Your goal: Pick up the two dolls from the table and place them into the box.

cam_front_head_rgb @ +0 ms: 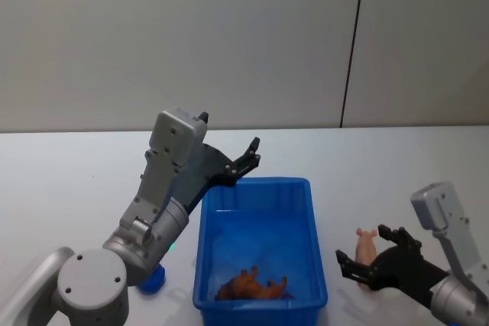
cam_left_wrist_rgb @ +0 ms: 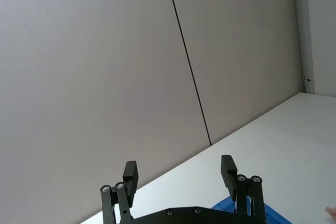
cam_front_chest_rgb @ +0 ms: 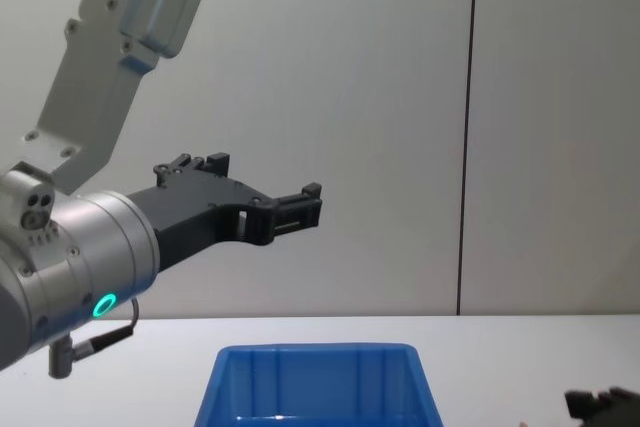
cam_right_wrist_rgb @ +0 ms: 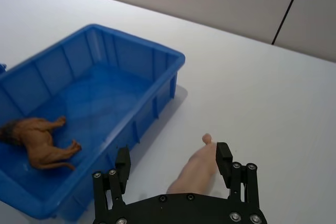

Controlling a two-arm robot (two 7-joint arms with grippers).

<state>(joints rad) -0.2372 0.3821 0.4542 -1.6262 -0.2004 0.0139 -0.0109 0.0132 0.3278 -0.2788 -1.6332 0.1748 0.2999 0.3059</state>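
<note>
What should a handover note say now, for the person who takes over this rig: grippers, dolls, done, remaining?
Left gripper: open, raised over the far end of the box.
Right gripper: open, low over the table right of the box, jaws either side of the pink doll, not yet closed.
Done: brown doll lies in the box.
Remaining: grasp the pink doll, put it in. Check the small blue thing left of the box, partly hidden.

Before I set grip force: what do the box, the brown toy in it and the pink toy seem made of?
Box: moulded plastic, glossy blue, ribbed walls catching highlights. Brown toy: probably hard plastic or rubber, matte, with moulded legs. Pink toy, at the open right gripper: likely vinyl or rubber, smooth satin surface; softness cannot be told.
</note>
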